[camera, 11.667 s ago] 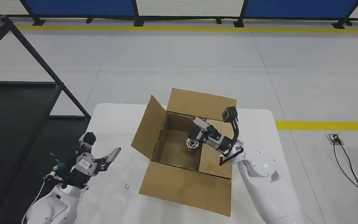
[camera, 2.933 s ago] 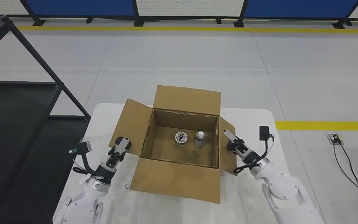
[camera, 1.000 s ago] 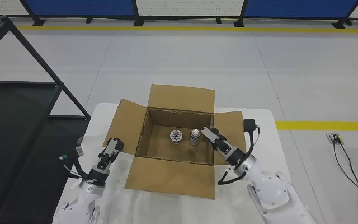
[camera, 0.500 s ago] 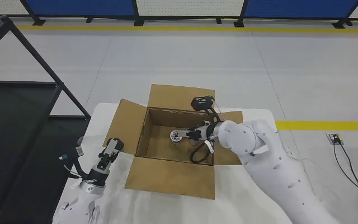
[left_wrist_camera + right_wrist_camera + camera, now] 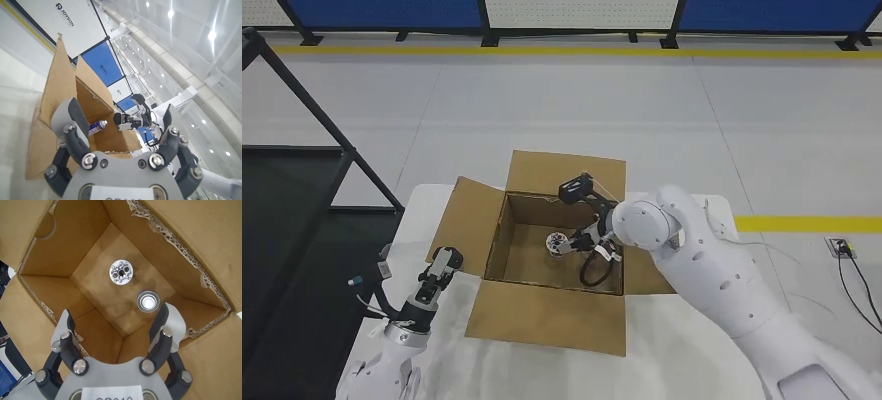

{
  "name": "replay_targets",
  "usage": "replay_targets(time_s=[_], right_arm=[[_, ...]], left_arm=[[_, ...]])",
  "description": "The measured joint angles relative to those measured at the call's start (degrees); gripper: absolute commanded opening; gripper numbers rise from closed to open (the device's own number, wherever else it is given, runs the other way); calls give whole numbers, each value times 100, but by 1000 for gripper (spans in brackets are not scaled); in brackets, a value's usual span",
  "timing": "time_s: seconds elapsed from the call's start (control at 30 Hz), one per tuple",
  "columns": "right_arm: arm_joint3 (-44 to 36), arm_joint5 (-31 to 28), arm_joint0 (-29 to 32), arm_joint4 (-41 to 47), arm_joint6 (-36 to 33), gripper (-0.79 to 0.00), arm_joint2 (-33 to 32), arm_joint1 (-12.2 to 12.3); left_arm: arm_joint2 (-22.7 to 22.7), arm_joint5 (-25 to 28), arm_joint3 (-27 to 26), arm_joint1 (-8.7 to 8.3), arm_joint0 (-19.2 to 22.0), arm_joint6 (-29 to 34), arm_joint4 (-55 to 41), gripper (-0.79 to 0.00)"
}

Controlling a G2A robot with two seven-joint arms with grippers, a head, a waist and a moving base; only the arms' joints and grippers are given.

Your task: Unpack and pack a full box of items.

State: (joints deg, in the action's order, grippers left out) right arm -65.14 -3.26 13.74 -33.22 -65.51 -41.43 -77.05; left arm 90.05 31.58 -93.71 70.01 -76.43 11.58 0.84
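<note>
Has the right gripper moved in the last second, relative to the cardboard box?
Yes. The right gripper, fingers open, went from the cardboard box's right wall to above its middle, over the spray can and metal part.

Both arms wear smooth white shells: the right arm [image 5: 712, 280] is thick and rounded, the left arm [image 5: 382, 365] slimmer, and a black cable [image 5: 592, 273] loops at the right wrist beside a black camera block [image 5: 575, 189]. The left claw [image 5: 122, 111] and the right claw [image 5: 116, 311] look alike, each a pale grey plate with a white label, black linkages pinned by silver screws, and two grey fingers faced with black pads [image 5: 77, 113].
</note>
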Motion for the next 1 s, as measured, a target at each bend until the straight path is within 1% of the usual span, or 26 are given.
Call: replay_targets(time_s=[0.27, 0.33, 0.43, 0.53, 0.73, 1.0], right_arm=[[-8, -29, 20, -17, 23, 0, 7, 1], [61, -326, 66, -138, 109, 0, 79, 0], [360, -835, -96, -349, -5, 0, 257, -52], [732, -1108, -294, -497, 5, 0, 450, -151], [1421, -1539, -557, -836, 406, 0, 828, -380], [2264, -1648, -776, -1062, 788, 0, 1230, -753]], left_arm=[[0, 0, 0, 0, 0, 0, 0, 0], [0, 0, 0, 0, 0, 0, 0, 0], [0, 0, 0, 0, 0, 0, 0, 0], [0, 0, 0, 0, 0, 0, 0, 0], [0, 0, 0, 0, 0, 0, 0, 0], [0, 0, 0, 0, 0, 0, 0, 0]])
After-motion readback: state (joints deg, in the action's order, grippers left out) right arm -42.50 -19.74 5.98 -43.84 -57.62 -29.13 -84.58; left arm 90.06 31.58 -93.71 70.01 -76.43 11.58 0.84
